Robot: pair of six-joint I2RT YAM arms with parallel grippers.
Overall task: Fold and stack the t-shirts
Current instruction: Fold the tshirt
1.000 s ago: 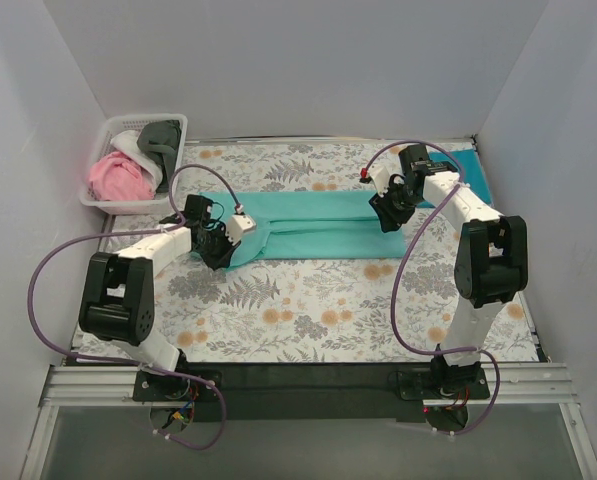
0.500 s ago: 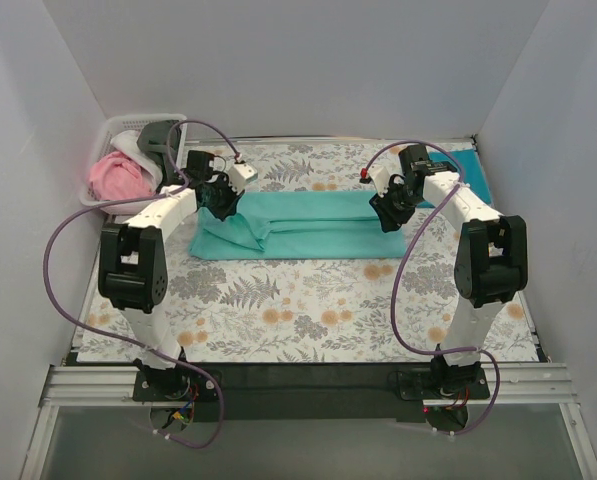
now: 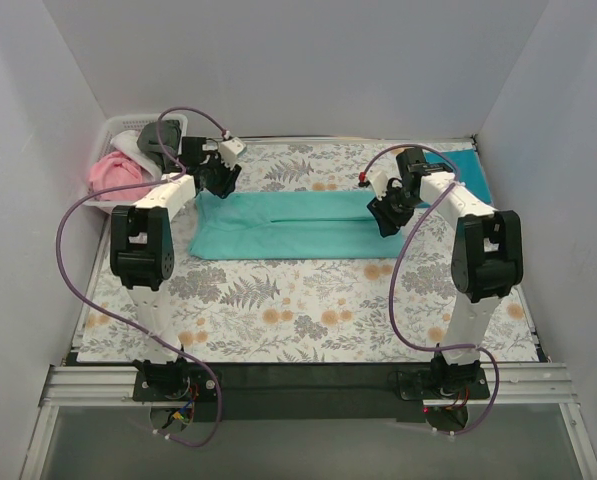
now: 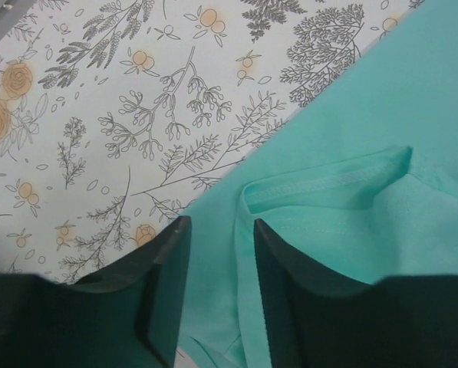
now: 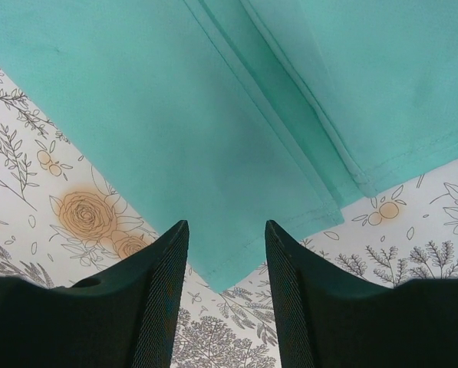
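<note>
A mint-turquoise t-shirt [image 3: 288,228] lies folded into a long strip across the middle of the floral cloth. My left gripper [image 3: 218,184] hovers at the strip's far left corner. In the left wrist view it [image 4: 221,226] is open, with a hemmed fold of the mint fabric [image 4: 351,207] lying loose between and below the fingers. My right gripper [image 3: 383,218] is over the strip's right end. In the right wrist view it [image 5: 226,230] is open above a flat corner of the shirt [image 5: 175,100]. A darker teal-blue t-shirt [image 3: 473,170] lies at the far right.
A white basket [image 3: 106,135] at the far left holds pink [image 3: 113,175], white and dark grey [image 3: 160,135] t-shirts. The floral cloth [image 3: 298,310] covers the table. Grey walls close in the back and both sides. Purple cables loop off both arms.
My left gripper carried the shirt's left end from the near side toward the far side, laid it flat and opened. The right gripper stayed in place and parted slightly wider.
</note>
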